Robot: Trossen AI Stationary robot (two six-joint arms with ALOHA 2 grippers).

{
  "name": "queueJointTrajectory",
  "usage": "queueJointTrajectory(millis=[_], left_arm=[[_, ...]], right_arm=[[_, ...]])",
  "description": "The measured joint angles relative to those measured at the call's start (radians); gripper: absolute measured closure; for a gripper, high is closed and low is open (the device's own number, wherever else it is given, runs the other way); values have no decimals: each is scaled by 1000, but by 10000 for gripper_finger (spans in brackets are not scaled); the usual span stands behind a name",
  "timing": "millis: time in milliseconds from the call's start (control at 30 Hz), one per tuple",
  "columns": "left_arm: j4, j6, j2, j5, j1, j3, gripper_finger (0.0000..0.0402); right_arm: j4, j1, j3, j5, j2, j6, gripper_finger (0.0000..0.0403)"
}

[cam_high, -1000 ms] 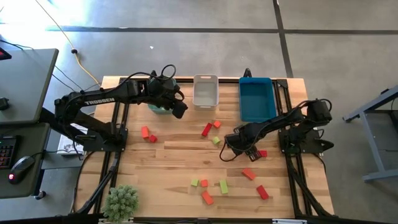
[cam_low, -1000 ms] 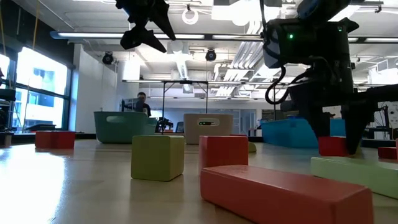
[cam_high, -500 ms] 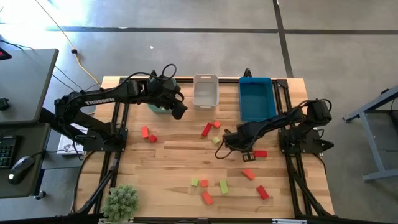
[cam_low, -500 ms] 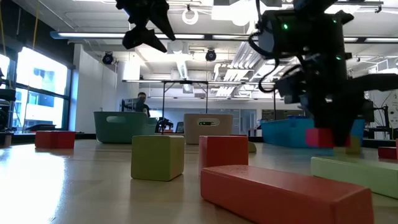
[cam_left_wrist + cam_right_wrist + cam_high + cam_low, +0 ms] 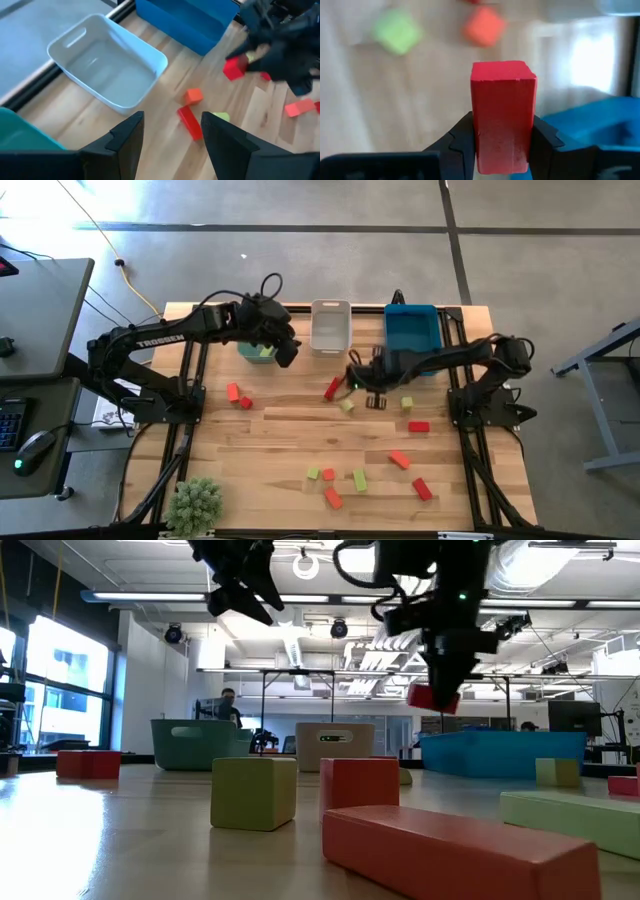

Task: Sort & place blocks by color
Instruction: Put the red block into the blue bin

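Gripping red block [image 5: 503, 116] | right gripper [image 5: 501, 142] | lower end hidden

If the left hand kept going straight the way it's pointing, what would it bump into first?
Probably the deep red bar on the table, seen straight ahead between the left hand's open fingers; the white bin lies off to one side. Depth is hard to judge.

Three bins at the far edge: green bin [image 5: 250, 356], white bin [image 5: 331, 306], blue bin [image 5: 412, 309]. Four yellow-green blocks [image 5: 347, 406] [image 5: 407, 403] [image 5: 313, 473] [image 5: 359, 479] on the table [image 5: 280, 430], one red block [image 5: 433, 697] aloft.
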Motion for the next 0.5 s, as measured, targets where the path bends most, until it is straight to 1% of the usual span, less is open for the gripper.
queueJointTrajectory(millis=[133,267,500], left_arm=[[8,32,0,0,14,0,214],[11,32,0,0,30,0,214],[12,32,0,0,70,0,214]], right_arm=[[-67,-77,68,60,0,-4,297],[-117,-163,125,105,0,-48,297],[-166,-355,178,128,-3,-151,297]])
